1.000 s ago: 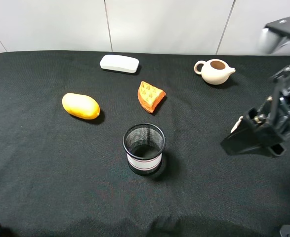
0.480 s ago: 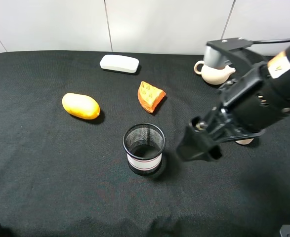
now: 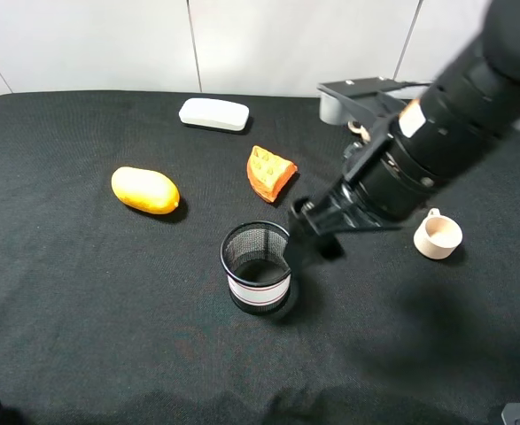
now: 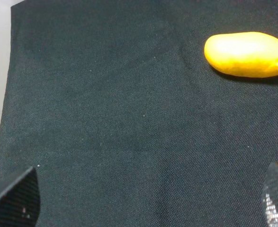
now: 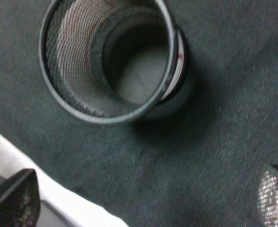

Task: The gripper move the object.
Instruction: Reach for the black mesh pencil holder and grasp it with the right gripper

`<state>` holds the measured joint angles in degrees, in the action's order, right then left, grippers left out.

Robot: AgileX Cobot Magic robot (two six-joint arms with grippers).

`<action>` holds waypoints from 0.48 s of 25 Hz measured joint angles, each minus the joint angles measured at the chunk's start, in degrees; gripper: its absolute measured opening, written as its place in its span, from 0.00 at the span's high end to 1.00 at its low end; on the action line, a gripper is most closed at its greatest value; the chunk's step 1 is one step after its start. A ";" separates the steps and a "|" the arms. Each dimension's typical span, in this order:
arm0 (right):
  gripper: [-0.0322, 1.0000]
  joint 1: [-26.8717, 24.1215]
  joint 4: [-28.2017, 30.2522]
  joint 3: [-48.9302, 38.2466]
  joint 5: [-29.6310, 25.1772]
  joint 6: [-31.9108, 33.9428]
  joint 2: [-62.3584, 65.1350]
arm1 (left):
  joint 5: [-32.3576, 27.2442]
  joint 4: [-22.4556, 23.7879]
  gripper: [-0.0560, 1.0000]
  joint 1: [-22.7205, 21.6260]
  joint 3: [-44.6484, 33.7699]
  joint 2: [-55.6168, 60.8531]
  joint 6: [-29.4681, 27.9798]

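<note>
Right claw [image 3: 311, 232] hangs higher than the rim of the pen cup [image 3: 258, 266], just beside it, on the side that faces the small beige mug [image 3: 438, 237]. From its wrist camera I see the claw [image 5: 143, 203] spread part way with nothing between the fingers, and the pen cup [image 5: 112, 61] lies ahead of them, not yet inside the gap. I reckon the fingers are spread only that far because the mesh wall is thin and needs no generous opening to straddle it. Whether a finger already touches the rim I cannot tell from the high camera.

My target stands upright and empty on the black cloth [image 3: 82, 292], near the middle of the table. It is well apart from the orange wedge [image 3: 270, 173] and the yellow fruit [image 3: 144, 190], so a side approach has room. The white case [image 3: 213, 114] sits far back, out of the way.

Left claw [image 4: 146, 201] is spread too and holds nothing. It sits over bare cloth with the yellow fruit [image 4: 246, 54] ahead of it. I judge it parked there so it stays clear of the working arm
</note>
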<state>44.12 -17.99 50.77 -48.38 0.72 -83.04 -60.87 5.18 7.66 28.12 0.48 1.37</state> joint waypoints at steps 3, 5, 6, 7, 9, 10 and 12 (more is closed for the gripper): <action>0.30 1.55 3.03 3.40 -0.91 2.22 -3.72 | 0.00 0.00 0.01 0.00 0.00 0.00 0.00; 0.30 2.86 4.76 5.62 -1.03 4.52 -5.76 | 0.00 0.00 0.01 0.00 0.00 0.00 0.00; 0.30 3.27 5.65 6.48 -1.09 5.48 -6.80 | 0.00 0.00 0.01 0.00 0.00 0.00 0.00; 0.30 3.69 6.35 7.42 -1.09 6.44 -7.77 | 0.00 0.00 0.01 0.00 0.00 0.00 0.00; 0.30 3.69 7.16 8.71 -1.02 7.46 -9.41 | 0.00 0.00 0.01 0.00 0.00 0.00 0.00; 0.30 3.69 7.62 9.08 -0.80 7.58 -10.24 | 0.00 0.00 0.01 0.00 0.00 0.00 0.00; 0.30 3.69 8.11 9.30 -0.01 7.83 -11.56 | 0.00 0.00 0.01 0.00 0.00 0.00 0.00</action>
<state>47.81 -9.88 60.07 -48.39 8.55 -94.60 -60.87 5.18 7.66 28.12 0.48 1.37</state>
